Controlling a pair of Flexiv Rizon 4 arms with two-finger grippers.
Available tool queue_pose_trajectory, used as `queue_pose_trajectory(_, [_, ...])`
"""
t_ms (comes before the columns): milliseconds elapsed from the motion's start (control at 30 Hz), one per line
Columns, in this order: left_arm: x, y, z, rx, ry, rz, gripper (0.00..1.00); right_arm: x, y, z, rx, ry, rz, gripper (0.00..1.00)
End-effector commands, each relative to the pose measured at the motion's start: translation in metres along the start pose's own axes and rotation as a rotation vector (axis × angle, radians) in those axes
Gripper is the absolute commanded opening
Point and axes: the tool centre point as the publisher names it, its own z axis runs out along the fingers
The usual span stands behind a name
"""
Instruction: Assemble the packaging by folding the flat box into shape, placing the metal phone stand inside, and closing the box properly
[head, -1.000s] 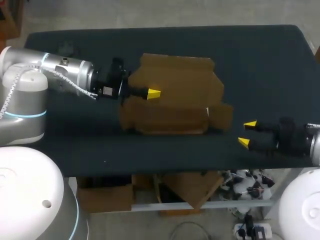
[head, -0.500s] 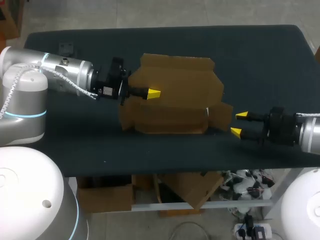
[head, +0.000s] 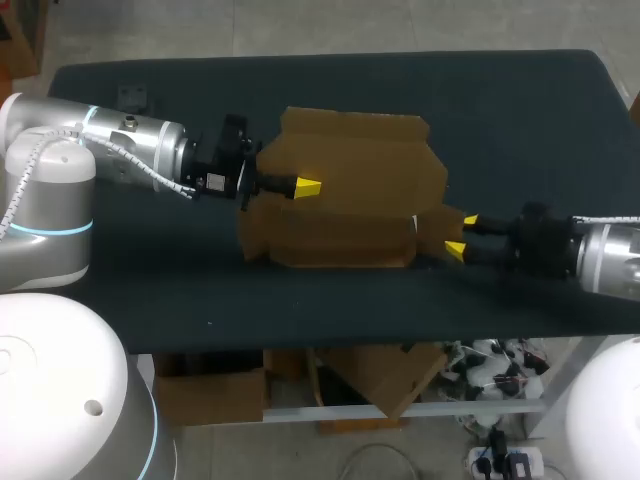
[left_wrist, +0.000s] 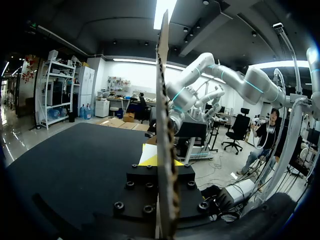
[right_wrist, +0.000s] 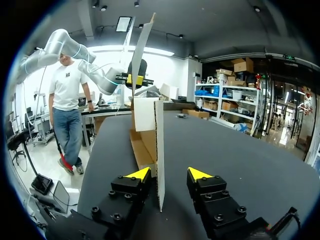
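A brown cardboard box (head: 345, 190), partly folded, lies at the table's middle. My left gripper (head: 308, 186) reaches in from the left and is shut on one of its upright panels (left_wrist: 166, 150), which runs edge-on between the fingers. At the box's right end a side flap (head: 438, 232) sticks out. My right gripper (head: 462, 234) straddles it, one yellow tip on each side. In the right wrist view the flap's edge (right_wrist: 159, 150) stands between the fingers (right_wrist: 136, 174) with a gap on either side, so the gripper (right_wrist: 169, 175) is open.
A small dark object (head: 132, 96) rests near the table's back left corner. The dark table top (head: 520, 130) is bare to the right of and behind the box. The front edge runs just below my right arm.
My right gripper has moved left along the table to the box and now straddles the right flap, with its fingers closer together. The left arm and box have not moved.
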Motion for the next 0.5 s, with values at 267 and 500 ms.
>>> queue_pose_trajectory(267, [-0.001, 0.003, -0.002, -0.001, 0.003, 0.000, 0.00, 0.009, 0.001, 0.015, -0.007, -0.041, 0.017, 0.00])
queue_pose_trajectory(500, [-0.001, 0.003, -0.002, -0.001, 0.003, 0.000, 0.00, 0.019, 0.002, 0.020, -0.011, -0.084, 0.035, 0.00])
